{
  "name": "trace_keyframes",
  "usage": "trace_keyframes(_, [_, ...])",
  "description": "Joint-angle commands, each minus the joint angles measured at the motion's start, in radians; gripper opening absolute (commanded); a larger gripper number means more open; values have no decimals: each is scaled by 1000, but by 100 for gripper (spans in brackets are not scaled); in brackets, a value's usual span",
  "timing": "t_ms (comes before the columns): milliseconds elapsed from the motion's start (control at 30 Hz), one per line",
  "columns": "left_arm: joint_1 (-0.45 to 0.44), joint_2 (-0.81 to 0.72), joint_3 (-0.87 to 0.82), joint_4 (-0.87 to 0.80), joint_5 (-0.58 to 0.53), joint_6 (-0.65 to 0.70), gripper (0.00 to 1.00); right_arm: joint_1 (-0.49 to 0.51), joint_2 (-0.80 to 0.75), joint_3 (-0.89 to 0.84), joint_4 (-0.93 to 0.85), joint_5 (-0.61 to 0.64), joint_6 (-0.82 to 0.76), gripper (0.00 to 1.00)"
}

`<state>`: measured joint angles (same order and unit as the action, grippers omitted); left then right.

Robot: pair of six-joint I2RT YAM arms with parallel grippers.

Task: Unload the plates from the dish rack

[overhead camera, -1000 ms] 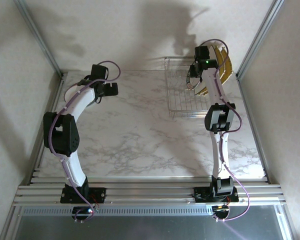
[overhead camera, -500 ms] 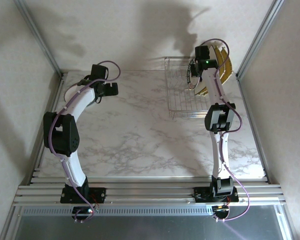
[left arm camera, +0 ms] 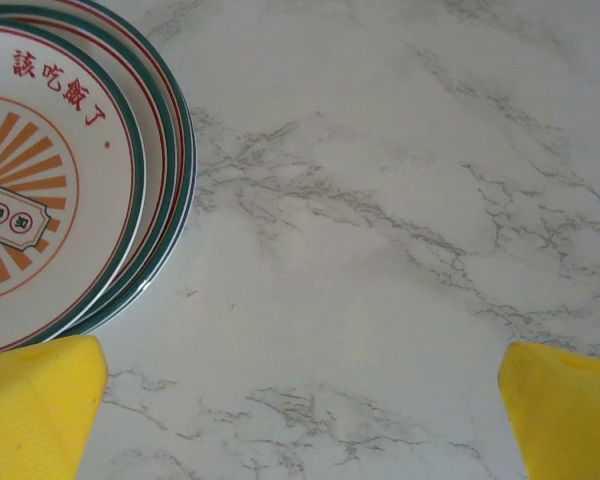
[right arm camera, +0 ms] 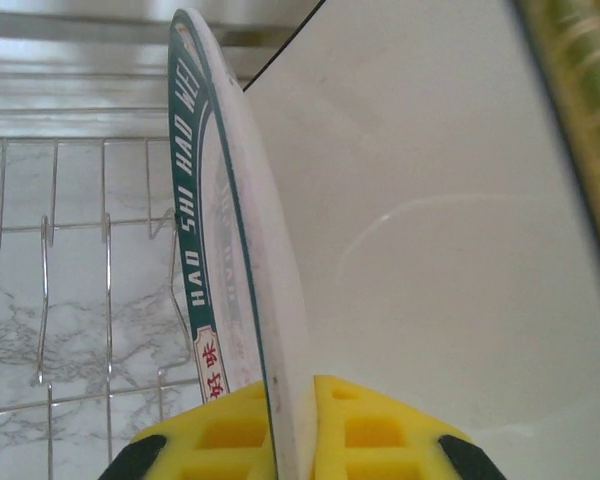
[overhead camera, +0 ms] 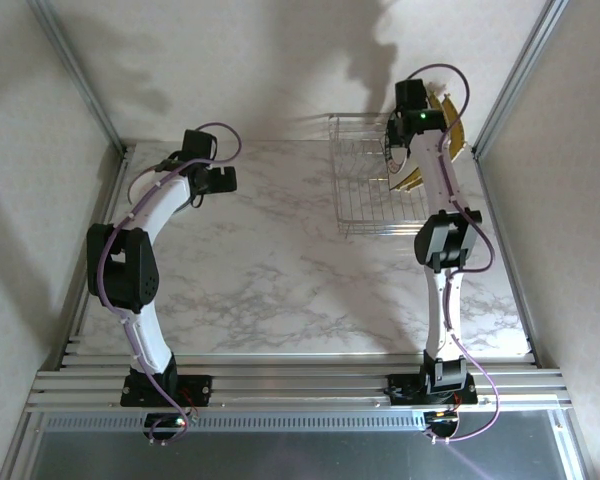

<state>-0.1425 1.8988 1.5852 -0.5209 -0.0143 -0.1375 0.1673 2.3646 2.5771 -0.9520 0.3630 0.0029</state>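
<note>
Round white plate with a teal-green lettered rim (right arm camera: 242,300) stands upright, edge-on in the right wrist view, over the wires of the silver wire dish rack (overhead camera: 365,195). Can't tell if its lower edge rests on the wires. Right gripper (right arm camera: 290,435) is narrowed down on the plate's rim at 6 o'clock, one yellow finger (right arm camera: 215,435) on each face, clamping it. Just behind the plate at 3 o'clock is a large white square plate (right arm camera: 440,250), also upright. Past that, at 1 o'clock, is the edge of a mustard-yellow plate with fine lines (right arm camera: 580,110).

In the top view the rack sits at 1 o'clock on the white marble tabletop (overhead camera: 280,270), with the right arm reaching over it. Left gripper (left arm camera: 300,400) is at 10 o'clock over the tabletop, well apart from the rack. It is spread wide with nothing between the yellow fingertips (left arm camera: 35,410), well above bare marble. A stack of round white teal-rimmed plates with an orange sunburst (left arm camera: 70,190) lies flat at 9 o'clock in the left wrist view, beside the near fingertip.
</note>
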Motion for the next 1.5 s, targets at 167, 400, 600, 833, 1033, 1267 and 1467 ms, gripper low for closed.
trace_keyframes(167, [-6, -31, -27, -11, 10, -2, 100, 67, -283, -159, 48, 14, -52, 0])
trace_keyframes(400, [-8, -24, -33, -2, 15, -7, 100, 81, -480, -398, 129, -159, 6, 0])
trace_keyframes(600, [-11, -20, -37, 12, 34, -11, 100, 43, -644, -730, 344, -585, 160, 0])
trace_keyframes(833, [-13, -28, -63, 36, 63, -20, 100, -14, -733, -1178, 901, -1074, 529, 0])
trace_keyframes(1033, [-18, -42, -60, 47, 86, -20, 100, -15, -692, -1344, 1148, -1151, 696, 0])
trace_keyframes(1267, [-24, -70, -74, 94, 171, -30, 99, -14, -649, -1366, 1202, -1161, 724, 0])
trace_keyframes(1467, [-19, -139, -198, 376, 573, -127, 100, -6, -621, -1343, 1213, -1180, 737, 0])
